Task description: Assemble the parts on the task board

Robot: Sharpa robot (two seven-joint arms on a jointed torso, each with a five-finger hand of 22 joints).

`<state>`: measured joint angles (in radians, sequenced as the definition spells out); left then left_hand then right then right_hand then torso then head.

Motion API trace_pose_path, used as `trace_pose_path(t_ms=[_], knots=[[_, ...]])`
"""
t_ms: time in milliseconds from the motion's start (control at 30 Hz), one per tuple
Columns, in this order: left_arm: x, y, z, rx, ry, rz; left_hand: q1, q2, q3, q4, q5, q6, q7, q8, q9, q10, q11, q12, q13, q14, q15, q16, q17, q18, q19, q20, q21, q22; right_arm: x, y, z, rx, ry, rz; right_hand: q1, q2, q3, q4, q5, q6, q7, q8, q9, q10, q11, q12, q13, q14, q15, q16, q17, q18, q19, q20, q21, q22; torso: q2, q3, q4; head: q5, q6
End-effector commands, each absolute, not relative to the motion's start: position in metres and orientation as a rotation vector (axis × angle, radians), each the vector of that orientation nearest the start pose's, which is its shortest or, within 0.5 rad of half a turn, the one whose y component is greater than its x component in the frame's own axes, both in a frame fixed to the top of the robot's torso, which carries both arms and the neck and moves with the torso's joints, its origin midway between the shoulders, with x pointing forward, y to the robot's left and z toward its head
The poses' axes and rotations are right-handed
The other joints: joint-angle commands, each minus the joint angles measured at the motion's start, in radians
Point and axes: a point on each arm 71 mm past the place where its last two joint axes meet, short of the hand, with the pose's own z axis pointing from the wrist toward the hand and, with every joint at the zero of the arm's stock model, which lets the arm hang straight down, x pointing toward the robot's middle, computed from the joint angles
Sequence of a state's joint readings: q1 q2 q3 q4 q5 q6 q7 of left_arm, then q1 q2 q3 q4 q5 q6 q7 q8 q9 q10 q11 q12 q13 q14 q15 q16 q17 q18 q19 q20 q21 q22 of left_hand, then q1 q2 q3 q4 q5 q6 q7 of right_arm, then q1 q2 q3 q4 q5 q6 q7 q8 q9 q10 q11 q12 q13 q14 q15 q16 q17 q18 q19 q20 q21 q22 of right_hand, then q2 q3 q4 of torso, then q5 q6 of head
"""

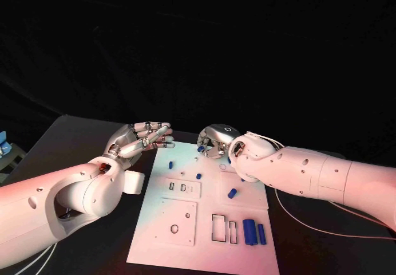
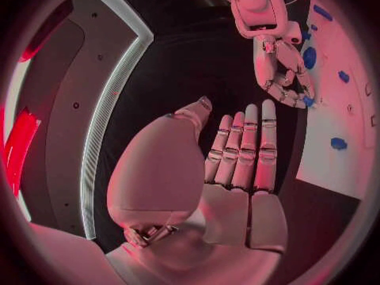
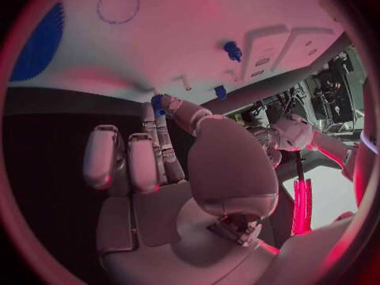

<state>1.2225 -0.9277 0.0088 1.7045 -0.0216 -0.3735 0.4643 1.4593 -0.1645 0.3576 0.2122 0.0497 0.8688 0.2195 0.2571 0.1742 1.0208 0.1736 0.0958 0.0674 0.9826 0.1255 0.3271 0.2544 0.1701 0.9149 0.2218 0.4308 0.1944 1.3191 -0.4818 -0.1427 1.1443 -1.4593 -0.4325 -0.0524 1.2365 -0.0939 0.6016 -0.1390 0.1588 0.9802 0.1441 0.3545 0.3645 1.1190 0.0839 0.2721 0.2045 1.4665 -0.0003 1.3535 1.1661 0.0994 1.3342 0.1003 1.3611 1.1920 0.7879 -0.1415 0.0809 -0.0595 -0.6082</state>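
The white task board (image 1: 157, 246) lies in the middle of the black table. My right hand (image 1: 221, 141) hovers over its far edge and pinches a small blue part (image 3: 158, 101) between thumb and a fingertip; the left wrist view shows that part (image 2: 307, 100) at the fingertips too. My left hand (image 1: 145, 137) is raised over the board's far left corner, fingers (image 2: 247, 147) straight and holding nothing. Two short blue pegs (image 1: 171, 164) (image 1: 199, 176) stand in the board, a blue piece (image 1: 233, 193) lies mid-board, and two longer blue bars (image 1: 248, 231) (image 1: 261, 234) lie near the front right.
Two rectangular slots (image 1: 218, 227) sit beside the blue bars, and a raised white plate (image 1: 180, 187) with small openings sits mid-left. A thin cable (image 1: 285, 209) runs along the table right of the board. A blue object (image 1: 4, 143) stands at the far left edge.
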Motion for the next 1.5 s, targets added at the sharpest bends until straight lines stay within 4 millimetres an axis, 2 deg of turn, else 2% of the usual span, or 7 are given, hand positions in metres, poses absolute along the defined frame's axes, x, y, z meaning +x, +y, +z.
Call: trace_pose_path(t_ms=[33,267,533,1033,1300,1433,1500], knots=[[0.464,0.198,-0.128,-0.996,1.306,-1.680,-0.002,-0.003,0.003,-0.004,0.001,-0.006,0.013,-0.005,0.001,0.000,0.004,-0.006,-0.001,0.001,0.002,0.003,0.001,0.011,0.006,0.002,0.007,0.001,0.553,-0.116,-0.168,-0.277,1.517,0.614,0.020,0.011,0.003,0.003,0.006,0.002,-0.001,0.004,0.013,0.015,-0.012,0.005,0.002,0.034,-0.005,0.004,-0.002,-0.020,0.002,0.001,0.003,-0.003,0.000,-0.0010,0.0008,0.001,0.000],[0.464,0.198,-0.129,-0.995,1.307,-1.682,-0.002,-0.003,0.003,-0.004,0.001,-0.006,0.013,-0.005,0.001,0.000,0.004,-0.006,-0.001,0.001,0.002,0.003,0.001,0.011,0.006,0.002,0.007,0.001,0.555,-0.116,-0.170,-0.273,1.516,0.607,0.010,0.001,0.006,0.010,0.001,-0.031,0.008,-0.011,0.018,-0.004,-0.003,-0.007,0.000,0.032,0.001,0.005,-0.007,-0.018,-0.004,0.006,0.001,-0.006,0.000,-0.0025,0.0031,-0.001,0.000],[0.465,0.198,-0.129,-0.996,1.307,-1.681,-0.002,-0.003,0.003,-0.004,0.001,-0.006,0.013,-0.005,0.001,0.000,0.004,-0.006,-0.001,0.001,0.002,0.003,0.001,0.011,0.006,0.002,0.007,0.001,0.555,-0.115,-0.171,-0.272,1.522,0.617,-0.021,-0.049,0.002,0.028,-0.004,-0.093,0.036,-0.052,0.024,-0.100,0.032,-0.066,-0.030,0.004,0.031,-0.036,-0.088,0.009,-0.102,0.031,-0.085,-0.139,0.000,-0.0021,0.0023,0.002,0.000],[0.466,0.200,-0.129,-0.998,1.304,-1.673,-0.001,-0.002,0.006,-0.009,0.001,-0.007,0.012,-0.006,0.002,0.002,0.004,-0.010,0.000,0.000,0.002,0.003,0.004,0.010,0.003,0.001,0.012,0.004,0.541,-0.137,-0.165,-0.236,1.477,0.650,-0.020,-0.081,-0.017,0.033,-0.003,-0.130,0.048,-0.078,0.029,-0.139,0.045,-0.075,-0.046,-0.012,0.043,-0.049,-0.121,0.018,-0.132,0.046,-0.119,-0.175,-0.003,0.0000,0.0009,0.006,0.003],[0.468,0.201,-0.131,-0.995,1.309,-1.667,0.002,-0.001,0.008,-0.013,0.001,-0.005,0.011,-0.005,0.003,0.005,0.003,-0.010,0.000,0.000,0.001,0.003,0.006,0.010,0.002,0.000,0.015,0.005,0.523,-0.170,-0.156,-0.138,1.456,0.744,-0.025,-0.074,-0.017,0.057,0.029,-0.128,0.052,-0.088,0.037,-0.064,0.036,-0.038,-0.045,0.002,0.037,-0.026,-0.095,0.009,-0.092,0.043,-0.090,-0.124,-0.012,0.0128,-0.0099,0.016,0.014],[0.472,0.200,-0.132,-0.970,1.322,-1.651,0.002,-0.002,0.010,-0.014,0.001,-0.002,0.010,-0.004,0.004,0.009,0.002,-0.009,0.001,0.000,0.001,0.003,0.007,0.010,0.001,0.000,0.016,0.006,0.516,-0.188,-0.154,-0.077,1.473,0.764,-0.026,-0.081,-0.025,0.065,0.035,-0.125,0.042,-0.092,0.042,0.008,0.021,-0.005,-0.031,0.007,0.026,-0.015,-0.082,0.005,-0.075,0.035,-0.077,-0.100,-0.018,0.0237,-0.0142,0.019,0.019],[0.474,0.199,-0.133,-0.951,1.336,-1.634,0.000,-0.002,0.010,-0.015,0.001,0.000,0.010,-0.003,0.005,0.014,0.001,-0.008,0.002,0.000,0.000,0.003,0.008,0.010,0.000,0.000,0.019,0.007,0.513,-0.201,-0.153,-0.024,1.504,0.768,-0.030,-0.093,-0.045,0.074,0.045,-0.131,0.033,-0.101,0.045,0.053,0.008,0.027,-0.008,0.011,0.014,-0.007,-0.073,0.001,-0.062,0.024,-0.068,-0.082,-0.023,0.0333,-0.0181,0.021,0.018]])
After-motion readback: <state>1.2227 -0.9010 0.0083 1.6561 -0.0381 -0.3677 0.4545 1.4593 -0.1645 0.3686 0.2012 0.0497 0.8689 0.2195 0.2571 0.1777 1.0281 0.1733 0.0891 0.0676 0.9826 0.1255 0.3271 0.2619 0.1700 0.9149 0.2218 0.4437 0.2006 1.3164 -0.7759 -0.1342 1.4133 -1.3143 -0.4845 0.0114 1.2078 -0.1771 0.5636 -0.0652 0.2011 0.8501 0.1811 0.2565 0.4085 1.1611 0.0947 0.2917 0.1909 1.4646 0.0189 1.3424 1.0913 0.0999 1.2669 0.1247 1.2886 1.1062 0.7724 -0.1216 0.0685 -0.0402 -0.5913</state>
